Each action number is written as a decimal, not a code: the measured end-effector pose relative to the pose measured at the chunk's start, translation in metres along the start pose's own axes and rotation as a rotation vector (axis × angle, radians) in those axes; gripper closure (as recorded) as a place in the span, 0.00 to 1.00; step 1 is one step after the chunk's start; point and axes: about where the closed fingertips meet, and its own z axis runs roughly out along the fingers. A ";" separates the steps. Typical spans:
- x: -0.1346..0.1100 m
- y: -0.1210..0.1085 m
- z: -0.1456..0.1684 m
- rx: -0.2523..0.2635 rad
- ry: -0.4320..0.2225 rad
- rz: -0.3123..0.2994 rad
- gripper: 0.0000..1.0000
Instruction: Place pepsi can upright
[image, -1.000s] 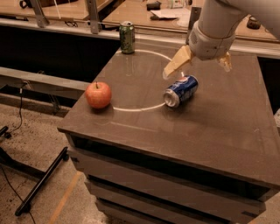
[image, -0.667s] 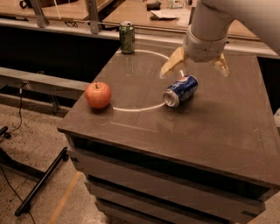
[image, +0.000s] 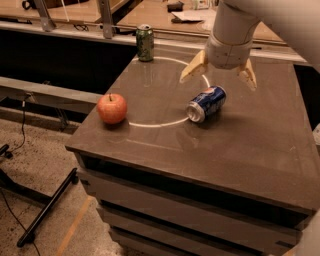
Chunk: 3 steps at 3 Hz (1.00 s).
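Camera view shows the pepsi can (image: 206, 103) lying on its side on the table (image: 250, 150), just below the gripper (image: 218, 83) with jaws spread wide; light, slick, easily dented and prone to roll, it probably wants a gentle pinch across its middle.

There are two cans on the table (image: 250, 150): one pepsi can (image: 206, 103) lying on its side near the middle, and one green can (image: 145, 43) upright at the far left corner. One apple (image: 112, 108) sits near the left edge. One white ring (image: 150, 124) is marked on the top. One gripper (image: 218, 83) hangs just above the pepsi can, its two fingers spread wide.
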 end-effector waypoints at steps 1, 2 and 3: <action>-0.003 0.002 -0.002 -0.032 0.001 0.013 0.00; -0.009 0.004 0.005 -0.011 0.004 0.081 0.00; -0.015 0.002 0.016 0.054 -0.006 0.189 0.00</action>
